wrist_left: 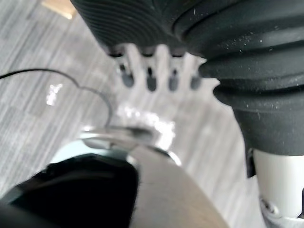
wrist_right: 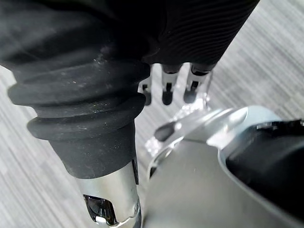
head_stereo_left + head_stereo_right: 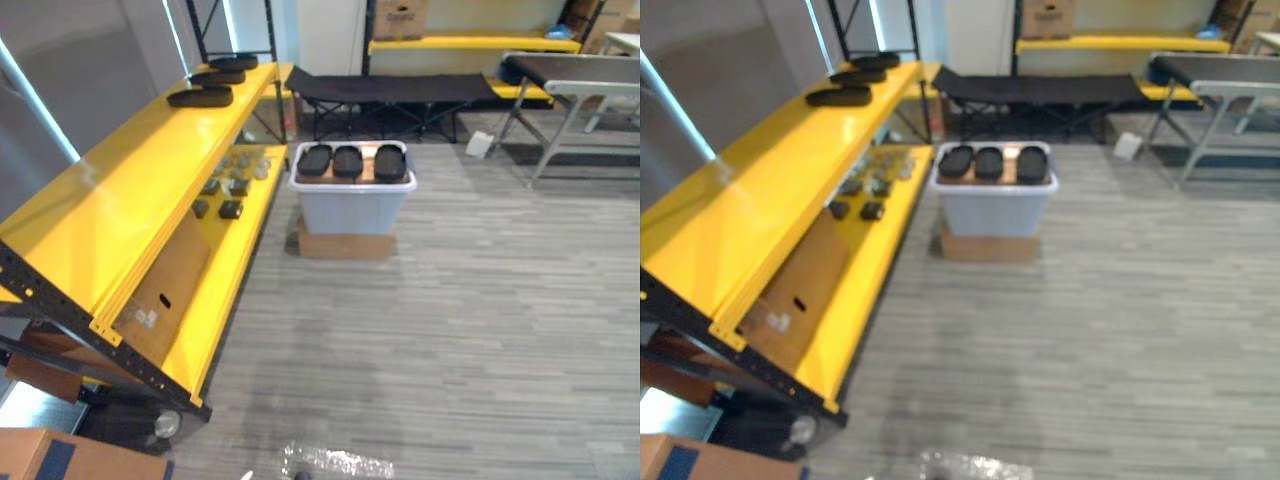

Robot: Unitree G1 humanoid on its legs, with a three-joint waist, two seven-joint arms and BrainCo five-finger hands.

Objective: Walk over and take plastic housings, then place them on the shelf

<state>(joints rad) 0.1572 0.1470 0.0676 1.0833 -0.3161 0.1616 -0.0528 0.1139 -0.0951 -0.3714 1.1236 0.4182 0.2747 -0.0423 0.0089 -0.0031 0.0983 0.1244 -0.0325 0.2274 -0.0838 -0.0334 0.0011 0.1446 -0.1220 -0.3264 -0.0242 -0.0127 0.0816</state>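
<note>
Three black oval plastic housings (image 3: 352,160) lie side by side on top of a white bin (image 3: 350,205) on the floor ahead. Three more black housings (image 3: 200,96) rest at the far end of the yellow shelf (image 3: 120,190) on my left. My left hand (image 1: 151,71) hangs by my side with straight fingers and holds nothing. In its own wrist view, my right hand (image 2: 166,88) hangs the same way, fingers relaxed and empty. Both hands are far from the bin.
The bin stands on a flat cardboard box (image 3: 345,245). The lower yellow shelf holds small dark parts (image 3: 225,195) and a leaning cardboard sheet (image 3: 165,285). A black folding cot (image 3: 390,95) stands behind the bin, a grey table (image 3: 575,95) at the right. Grey plank floor lies between.
</note>
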